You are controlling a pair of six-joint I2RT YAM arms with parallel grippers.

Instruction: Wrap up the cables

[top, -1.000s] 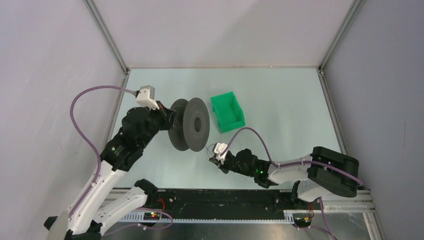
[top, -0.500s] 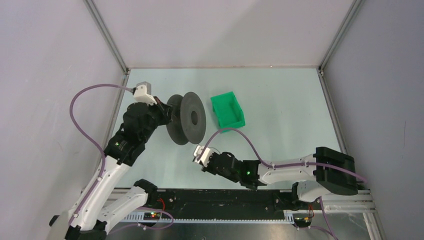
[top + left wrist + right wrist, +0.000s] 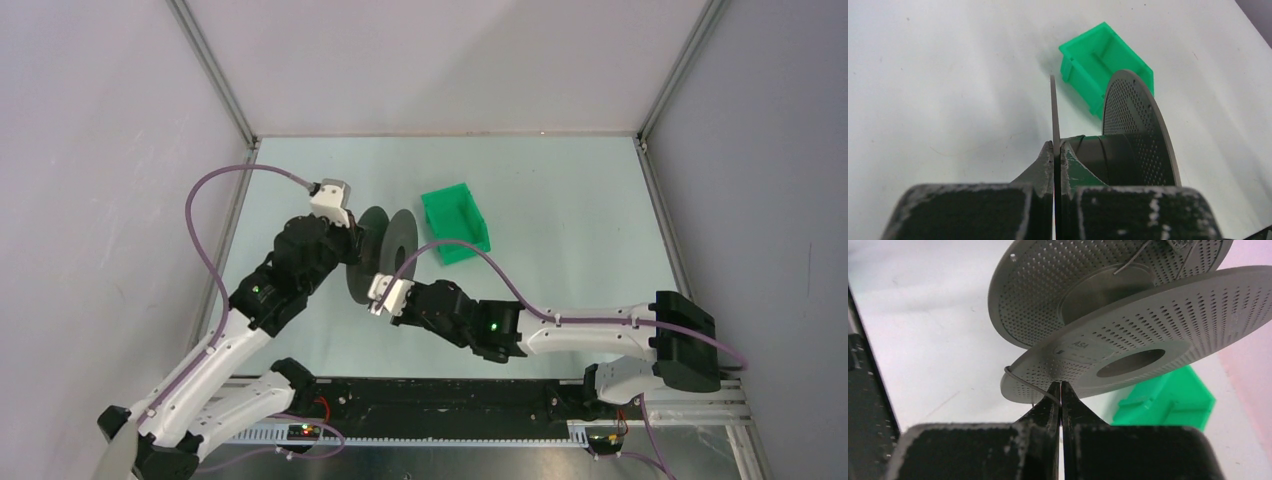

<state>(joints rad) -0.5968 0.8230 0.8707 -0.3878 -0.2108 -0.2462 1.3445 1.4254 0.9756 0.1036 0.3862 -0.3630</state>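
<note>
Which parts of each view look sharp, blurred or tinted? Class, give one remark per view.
Top external: even, soft light, hardly a shadow by the spool. Left wrist: green bin and spool flange crisp, the near jaws soft and dark. Right wrist: spool perforations sharp, the cable thin but visible, a pink cast at the right edge.
</note>
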